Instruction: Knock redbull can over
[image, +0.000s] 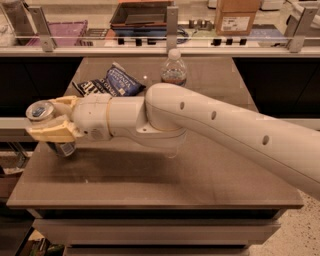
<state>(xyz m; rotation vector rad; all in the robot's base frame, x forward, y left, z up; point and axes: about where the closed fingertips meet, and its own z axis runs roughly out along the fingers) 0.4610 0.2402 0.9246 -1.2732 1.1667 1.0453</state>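
Redbull can (40, 110) is held just above the left edge of the brown table (200, 180), about midway along that edge, and from my seat it looks upright, its pull-tab top facing the camera. My gripper (42, 118) is right there with it: the claw is narrowed onto the can, one yellowish finger (64, 102) behind it and the other in front, both seeming to touch it. Farther back lies a blue chip bag (114, 82), then a clear water bottle (173, 71). The white arm (225, 125) runs off to the right, crossing the tabletop.
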